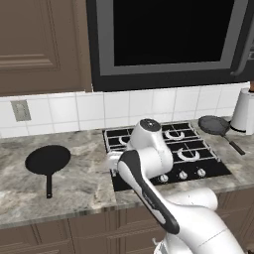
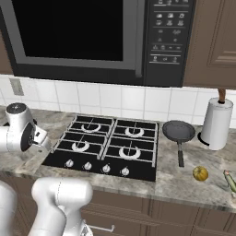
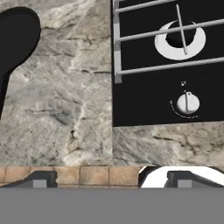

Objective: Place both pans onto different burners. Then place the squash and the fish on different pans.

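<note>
Marble desk (image 1: 84,183) carrying a black four-burner hob (image 2: 106,145) set near its front edge. One pan (image 1: 48,159) lies flat on bare desk left of the hob, well apart from it, handle toward the front edge. Second pan (image 2: 179,132) sits just right of the hob, handle also frontward, beside a paper towel roll (image 2: 216,123) at the back. Fish (image 2: 230,180) lies at the desk's far right front; a round yellow squash (image 2: 200,173) near it. All burners (image 2: 129,151) uncovered. Pincer (image 3: 111,178) released, jaws wide, above the desk's front edge left of the hob.
</note>
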